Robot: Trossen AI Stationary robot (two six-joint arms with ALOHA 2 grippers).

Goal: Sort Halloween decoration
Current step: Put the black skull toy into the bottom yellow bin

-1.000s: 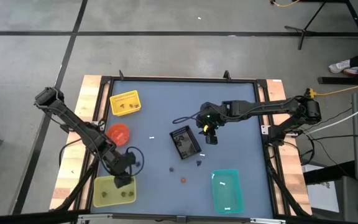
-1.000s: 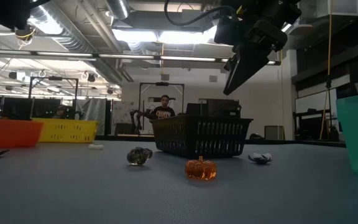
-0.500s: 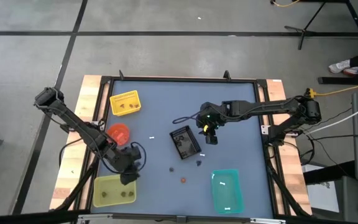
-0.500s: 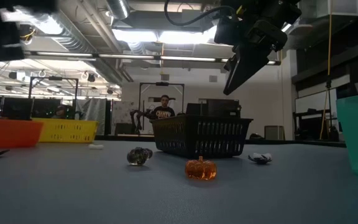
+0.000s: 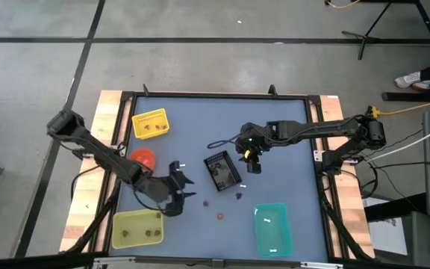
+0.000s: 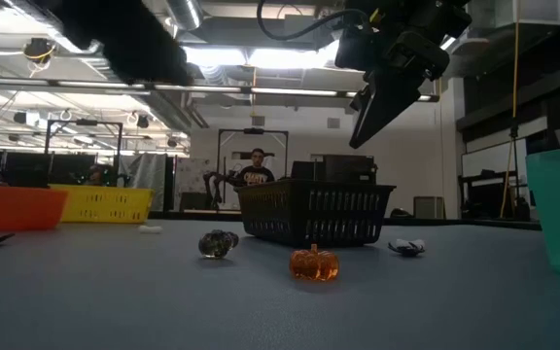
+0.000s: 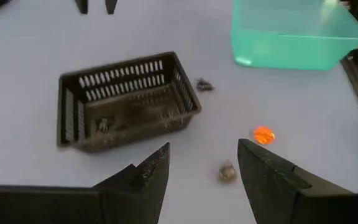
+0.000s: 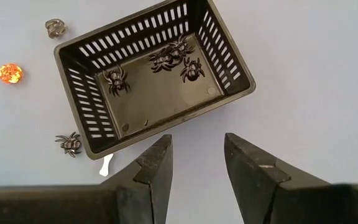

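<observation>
Black plastic basket (image 5: 222,171) sits mid-table with 4 or so dark spiders (image 8: 174,57) in it, and the loose bits are at its 6 o'clock in the high view: a grey skull-ish trinket (image 7: 227,172), an orange pumpkin (image 7: 263,135) and 1 stray spider (image 7: 204,85). The left gripper (image 7: 202,165) hangs over the table at the basket's 8 o'clock, fingers partly open with nothing between them, lined up roughly on the grey piece. The right gripper (image 8: 196,158) hovers just off the basket's 2 o'clock, about half open and empty too. What I'd worry about: these things are tiny and rounded, so a slightly off pinch could squirt the grey one away or knock it into the pumpkin right next to it. Hard to read stuff: there's a small white piece (image 8: 106,165) tucked against the basket wall and I can't tell what it is, and the contents of the yellow tray (image 5: 149,124) and the yellow-green tray (image 5: 136,229) are just dark specks from above.
</observation>
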